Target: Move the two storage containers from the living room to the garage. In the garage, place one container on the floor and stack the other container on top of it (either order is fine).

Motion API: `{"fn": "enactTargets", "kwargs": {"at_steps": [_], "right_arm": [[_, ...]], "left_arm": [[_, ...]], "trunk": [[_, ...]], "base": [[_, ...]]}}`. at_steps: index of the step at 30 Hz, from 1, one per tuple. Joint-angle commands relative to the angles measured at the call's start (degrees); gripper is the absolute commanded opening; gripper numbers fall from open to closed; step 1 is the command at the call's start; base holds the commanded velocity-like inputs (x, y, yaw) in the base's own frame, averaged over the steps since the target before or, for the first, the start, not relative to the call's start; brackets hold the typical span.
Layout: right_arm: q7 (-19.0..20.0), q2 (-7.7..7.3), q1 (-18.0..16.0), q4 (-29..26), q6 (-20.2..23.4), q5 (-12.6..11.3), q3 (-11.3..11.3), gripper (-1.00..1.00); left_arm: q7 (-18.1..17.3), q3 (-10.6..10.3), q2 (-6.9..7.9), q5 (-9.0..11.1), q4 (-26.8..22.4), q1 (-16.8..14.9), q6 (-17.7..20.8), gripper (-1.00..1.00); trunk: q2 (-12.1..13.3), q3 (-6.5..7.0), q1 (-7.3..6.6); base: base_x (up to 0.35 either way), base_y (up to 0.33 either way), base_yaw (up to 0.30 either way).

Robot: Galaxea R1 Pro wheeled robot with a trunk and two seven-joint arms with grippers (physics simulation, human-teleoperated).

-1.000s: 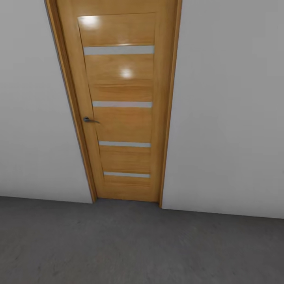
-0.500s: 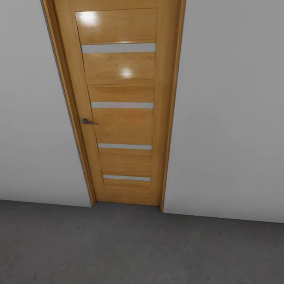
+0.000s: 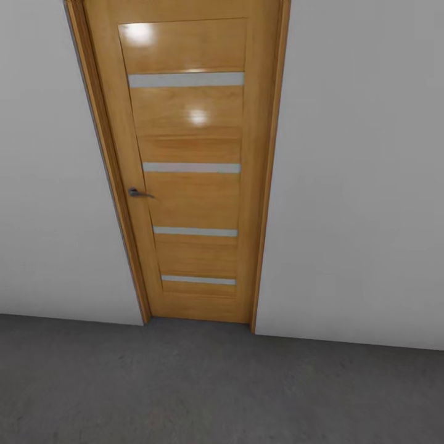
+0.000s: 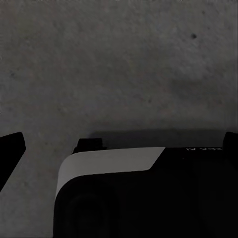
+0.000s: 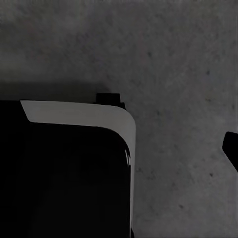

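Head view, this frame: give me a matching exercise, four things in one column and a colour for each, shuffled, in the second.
Things:
1. door
2. wall
3. floor
4. door handle

Colours:
A. dark grey, speckled
B. honey-brown wood with pale strips
C. metallic grey
D. plain white

Pairs: 1-B, 2-D, 3-A, 4-C

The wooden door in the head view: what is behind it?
Nothing behind it can be seen. The wooden door is shut in its frame, between white walls, with grey concrete floor below.
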Motion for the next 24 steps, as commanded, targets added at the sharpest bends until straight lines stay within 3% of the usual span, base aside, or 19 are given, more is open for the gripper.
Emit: {"fn": "enactTargets", "kwargs": {"at_steps": [1,9,18,24], "right_arm": [[0.0,-0.01,0.0,0.0,-0.1,0.0,0.1,1.00],[0.0,-0.01,0.0,0.0,-0.1,0.0,0.0,1.00],[0.0,-0.01,0.0,0.0,-0.1,0.0,0.0,1.00],[0.0,-0.01,0.0,0.0,-0.1,0.0,0.0,1.00]], "left_arm": [[0.0,0.0,-0.01,0.0,-0.1,0.0,-0.1,1.00],[0.0,0.0,0.00,0.0,-0.1,0.0,-0.1,1.00],[0.0,0.1,0.00,0.0,-0.1,0.0,-0.2,1.00],[0.0,0.1,0.00,0.0,-0.1,0.0,-0.2,1.00]], "trunk": [[0.4,0.14,-0.23],[3.6,1.58,-1.98],[3.6,1.58,-1.98],[3.6,1.58,-1.98]], "base": [[0.000,0.000,0.000],[0.000,0.000,0.000],[0.012,0.000,0.000],[0.242,0.000,0.000]]}}
